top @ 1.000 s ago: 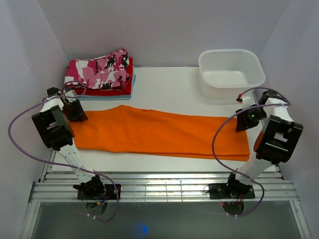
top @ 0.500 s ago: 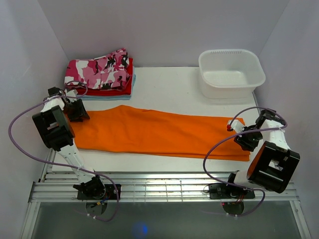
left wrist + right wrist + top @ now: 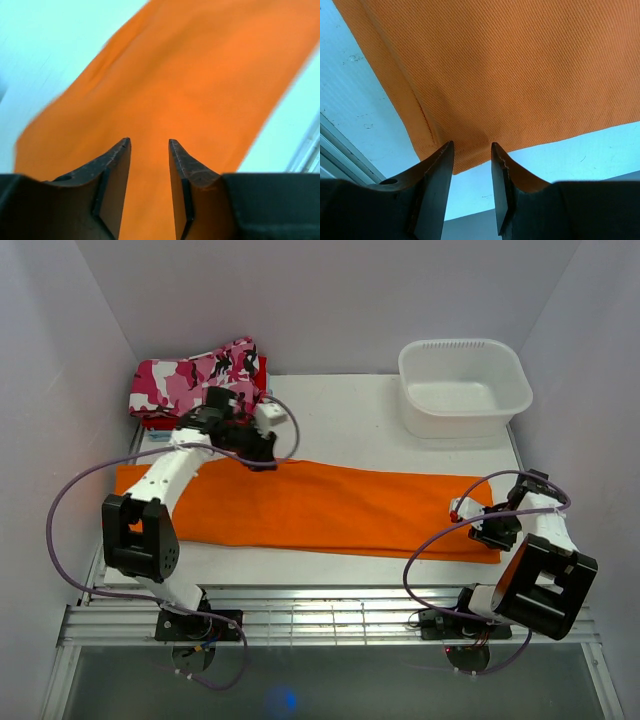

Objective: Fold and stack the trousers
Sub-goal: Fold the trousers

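Note:
The orange trousers (image 3: pixel 310 505) lie flat and lengthwise across the table. My left gripper (image 3: pixel 262 455) hovers over their back edge, left of the middle. In the left wrist view its jaws (image 3: pixel 149 142) stand apart and empty, with blurred orange cloth (image 3: pixel 200 75) below. My right gripper (image 3: pixel 487 528) is at the trousers' right end. In the right wrist view it (image 3: pixel 472 145) is open just above the hem corner (image 3: pixel 450 145), holding nothing. A stack of folded trousers (image 3: pixel 200 385), pink camouflage on top of red, sits at the back left.
A white plastic basin (image 3: pixel 465 385) stands at the back right. The booth walls close in on both sides. A slatted metal rail (image 3: pixel 320 615) runs along the near edge, where the arm bases stand. Purple cables loop beside each arm.
My left arm has swung from the trousers' left end to over their back edge near the stack. My right gripper has come down to the right end of the trousers.

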